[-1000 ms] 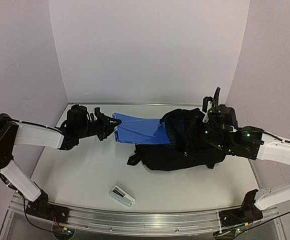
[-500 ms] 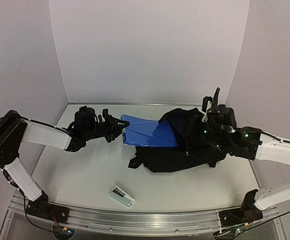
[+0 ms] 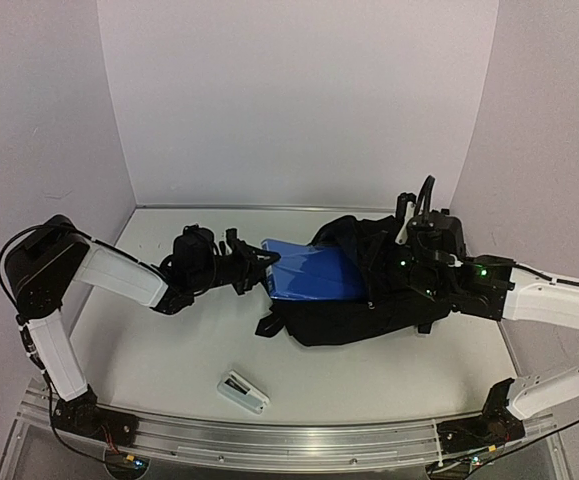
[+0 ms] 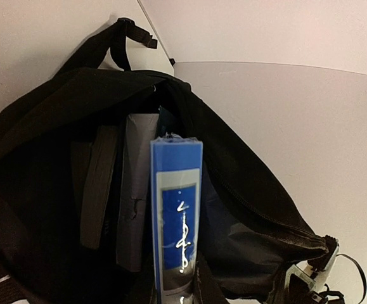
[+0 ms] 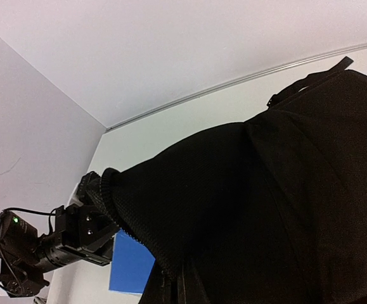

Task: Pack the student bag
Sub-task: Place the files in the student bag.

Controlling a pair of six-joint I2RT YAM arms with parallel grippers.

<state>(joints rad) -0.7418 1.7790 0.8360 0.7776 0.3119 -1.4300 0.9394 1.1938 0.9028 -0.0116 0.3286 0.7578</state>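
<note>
Black student bag [image 3: 369, 312] gaped, its rim pinched by the closed right gripper [image 3: 402, 262]; left gripper [image 3: 265, 272] clamped the blue book [image 3: 311, 272], half inside the mouth.

Setting: robotics lab test cell.
Enclosure: plain white walls [image 3: 299, 100] around a white table [image 3: 169, 350].
Mounting: aluminium rail [image 3: 299, 440], near edge.

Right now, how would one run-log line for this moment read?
left gripper: shut on book | book: partly inside bag | right gripper: shut on bag, mouth open | table: white item not packed
</note>
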